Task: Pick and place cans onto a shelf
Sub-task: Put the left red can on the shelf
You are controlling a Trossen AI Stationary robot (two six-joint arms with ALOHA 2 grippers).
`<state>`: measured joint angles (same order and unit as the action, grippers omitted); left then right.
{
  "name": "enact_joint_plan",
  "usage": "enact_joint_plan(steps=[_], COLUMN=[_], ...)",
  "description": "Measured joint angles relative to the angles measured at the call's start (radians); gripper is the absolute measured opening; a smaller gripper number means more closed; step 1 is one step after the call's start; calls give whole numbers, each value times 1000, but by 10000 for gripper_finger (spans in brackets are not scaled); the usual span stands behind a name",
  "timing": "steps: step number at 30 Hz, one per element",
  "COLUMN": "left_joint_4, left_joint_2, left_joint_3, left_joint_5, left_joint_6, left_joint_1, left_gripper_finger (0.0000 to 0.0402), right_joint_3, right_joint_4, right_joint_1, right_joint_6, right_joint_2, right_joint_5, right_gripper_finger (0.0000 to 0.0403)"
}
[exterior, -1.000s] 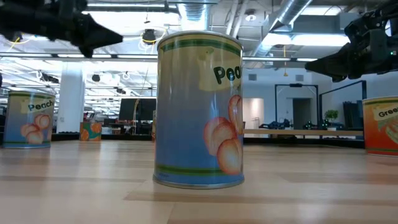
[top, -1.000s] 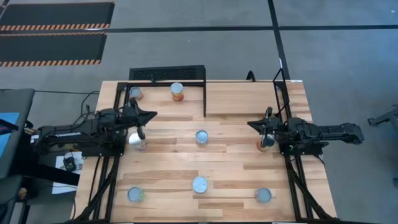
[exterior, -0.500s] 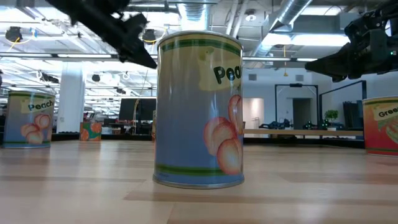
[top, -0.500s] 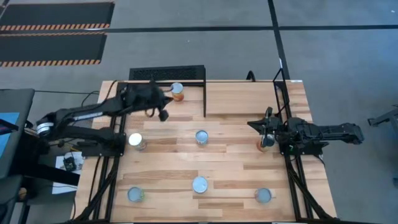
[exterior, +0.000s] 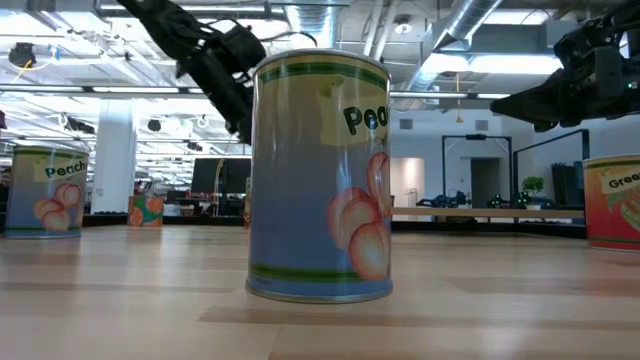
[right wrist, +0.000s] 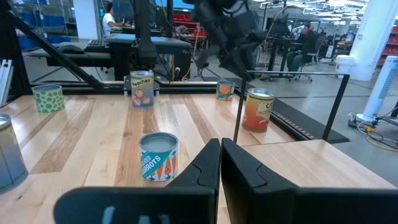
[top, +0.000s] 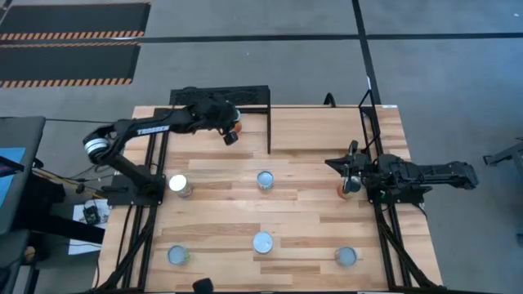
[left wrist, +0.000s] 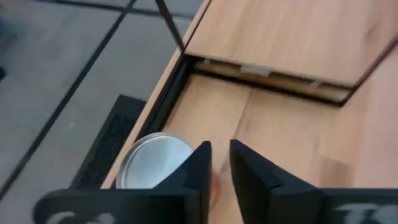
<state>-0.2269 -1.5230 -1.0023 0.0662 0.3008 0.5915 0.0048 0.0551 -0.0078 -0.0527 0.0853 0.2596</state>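
My left gripper (top: 230, 137) hangs over the table's far side, left of the shelf, its fingers close together and empty. In the left wrist view (left wrist: 219, 149) it is just beside the silver top of an orange-labelled can (left wrist: 152, 165), which stands on the table. My right gripper (top: 333, 166) waits shut and empty at the table's right side, above a can (top: 348, 189); it also shows in its wrist view (right wrist: 220, 155). Other cans stand on the table at the left (top: 178, 185), in the middle (top: 265, 180) and along the near edge (top: 262, 242).
Thin black bars (top: 270, 131) edge the shelf and stand upright (right wrist: 239, 106). A black slatted grille (top: 219, 95) lies beyond the far edge. Two more cans stand at the near corners (top: 178, 256) (top: 346, 257). A peach can (exterior: 320, 175) fills the low view.
My left gripper has swung from beside the can at the table's left toward the far edge and to the right, ending over the table beside the orange-labelled can. That left can has stayed in place.
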Motion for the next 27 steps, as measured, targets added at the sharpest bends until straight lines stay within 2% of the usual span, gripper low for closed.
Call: enact_joint_plan(steps=[6, 13, 17, 24, 27], left_joint_4=[-94, -107, -129, -156, -164], left_joint_2=[-114, -155, -161, -163, -162], left_joint_3=[-98, -115, -115, -115, -116], left_joint_5=[132, 156, 157, 103, 98], left_joint_6=[52, 84, 86, 115, 137], left_joint_1=[0, 0, 5, 18, 18], left_gripper_finger=[114, 129, 109, 21, 6], right_joint_3=[0, 0, 0, 0, 0], right_joint_4=[0, 0, 0, 0, 0], right_joint_1=[0, 0, 0, 0, 0], right_joint_6=[0, 0, 0, 0, 0], right_joint_2=[0, 0, 0, 0, 0], right_joint_5=[0, 0, 0, 0, 0], right_gripper_finger=[38, 38, 38, 38, 38])
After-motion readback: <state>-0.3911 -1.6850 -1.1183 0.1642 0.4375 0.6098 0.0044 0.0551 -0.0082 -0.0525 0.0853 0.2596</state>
